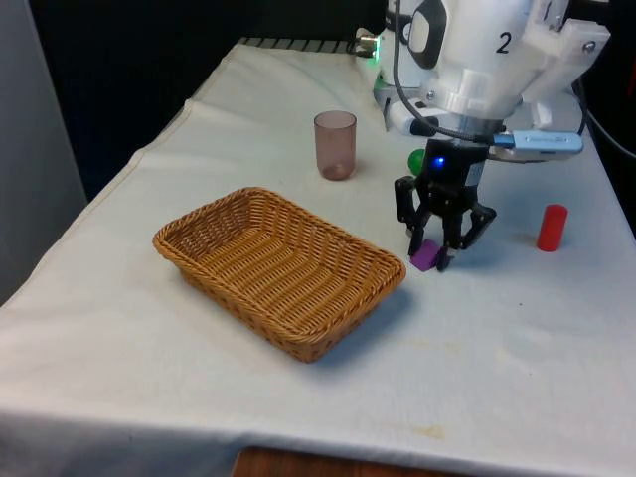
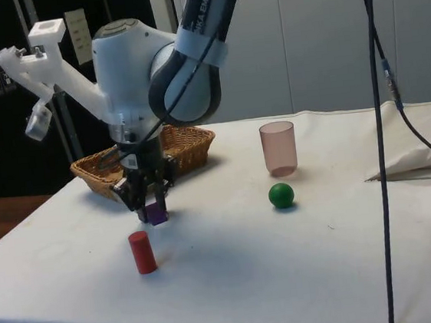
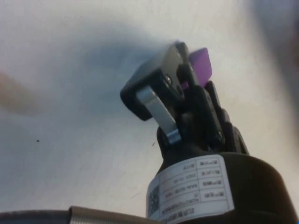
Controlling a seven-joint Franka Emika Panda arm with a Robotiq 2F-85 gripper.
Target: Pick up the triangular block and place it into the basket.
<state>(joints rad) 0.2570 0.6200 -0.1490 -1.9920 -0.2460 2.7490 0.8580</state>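
The table carries a wicker basket near its middle. Just beside the basket's front-view right end, the gripper is closed on the purple triangular block, low over the cloth. Open cloth lies toward the near edge. A red cylinder stands apart.

Basket just beside gripper, gap bare (cup farther).

Triangular block: purple, small, just beside the basket's near corner. Basket: tan wicker, rectangular, upright, open-topped.
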